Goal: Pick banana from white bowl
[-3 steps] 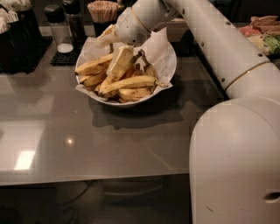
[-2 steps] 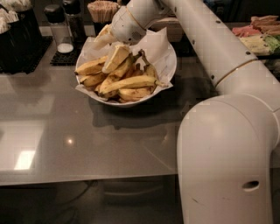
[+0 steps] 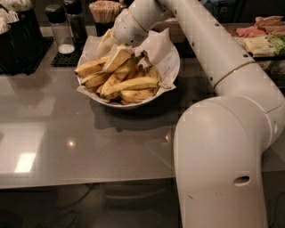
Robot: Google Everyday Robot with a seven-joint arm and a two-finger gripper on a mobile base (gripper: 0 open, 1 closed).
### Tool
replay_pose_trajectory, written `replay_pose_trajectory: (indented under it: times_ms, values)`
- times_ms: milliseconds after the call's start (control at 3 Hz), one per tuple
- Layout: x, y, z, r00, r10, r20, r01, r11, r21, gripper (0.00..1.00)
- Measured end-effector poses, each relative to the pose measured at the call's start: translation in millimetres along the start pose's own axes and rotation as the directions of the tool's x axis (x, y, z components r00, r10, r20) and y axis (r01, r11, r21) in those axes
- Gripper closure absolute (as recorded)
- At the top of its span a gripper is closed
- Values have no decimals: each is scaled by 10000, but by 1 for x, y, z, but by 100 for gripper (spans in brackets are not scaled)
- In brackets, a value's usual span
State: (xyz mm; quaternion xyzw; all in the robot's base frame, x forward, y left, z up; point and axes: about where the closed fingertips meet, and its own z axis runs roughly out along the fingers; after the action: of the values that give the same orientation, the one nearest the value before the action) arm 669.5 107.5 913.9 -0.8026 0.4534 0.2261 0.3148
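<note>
The white bowl (image 3: 171,67), lined with crinkled white paper, stands at the back middle of the grey table and holds a pile of yellow bananas. A long, slightly curved speckled banana (image 3: 131,84) lies across the front of the pile. My gripper (image 3: 112,50) hangs over the back left of the bowl, pointing down. Its pale fingers (image 3: 118,58) are spread, and the lower one rests among the bananas at the top of the pile. Nothing is held between them. The long banana lies to the front right of the gripper.
A salt shaker (image 3: 58,29), a dark grinder (image 3: 76,22) and a holder of sticks (image 3: 104,11) stand behind the bowl. A black rack (image 3: 18,40) is at the far left and packets (image 3: 262,38) at the far right. My arm's bulky joint (image 3: 222,169) fills the right foreground.
The arm's big joint has swung left. The gripper has stayed over the back left of the bowl, shifting only slightly. The leftmost banana has shifted slightly left.
</note>
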Motion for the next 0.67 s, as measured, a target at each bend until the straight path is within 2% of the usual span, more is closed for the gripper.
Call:
replay_pose_trajectory:
  times_ms: [667]
  values:
    - [5, 6, 1, 9995, 327, -26, -327, 9994, 74, 100]
